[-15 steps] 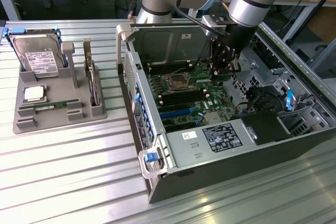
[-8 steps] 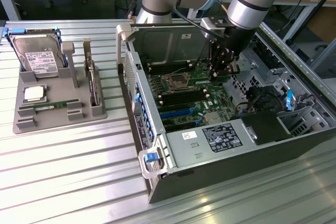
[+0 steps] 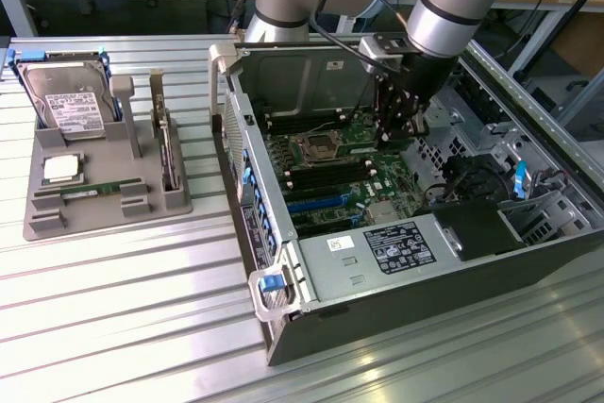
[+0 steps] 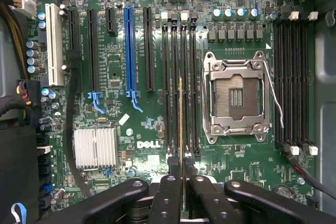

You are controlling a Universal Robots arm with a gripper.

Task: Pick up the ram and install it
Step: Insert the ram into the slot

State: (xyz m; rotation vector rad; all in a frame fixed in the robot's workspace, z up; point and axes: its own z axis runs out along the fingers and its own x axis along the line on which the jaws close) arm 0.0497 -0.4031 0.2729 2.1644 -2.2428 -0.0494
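The ram (image 4: pixel 181 129), a long thin green circuit-board stick seen edge-on in the wrist view, is clamped between the two black metal fingers (image 4: pixel 168 198) of the gripper (image 4: pixel 181 192), which stand narrow with only the board's thickness between them. It points straight out from the fingertips toward the green Dell motherboard (image 4: pixel 136 40) and lines up over the bank of four black memory slots (image 4: pixel 179 77) just ahead of the fingers. Whether its edge has already entered a slot I cannot tell.

As I judge it, the pickup is done and the stick has been carried into the open grey computer case (image 3: pixel 283 290); seating it in a slot and letting go are what is left.

To one side of the held stick lies the one empty silver processor socket (image 4: pixel 237 97) with its metal frame, and beyond that a second bank of four black memory slots (image 4: pixel 294 77), all empty. To the other side of the fingers run the long expansion slots, one of them blue (image 4: pixel 129 51), and one ribbed silver heatsink (image 4: pixel 95 148).

In the exterior view the gripper (image 3: pixel 401 129) hangs inside the case. Well apart from it, on the exterior view's left, one grey parts tray (image 3: pixel 104 186) holds one silver hard drive (image 3: pixel 68 101), one square silver processor chip (image 3: pixel 60 169), one more green memory stick (image 3: pixel 92 192) lying flat, and one upright card (image 3: pixel 168 153).
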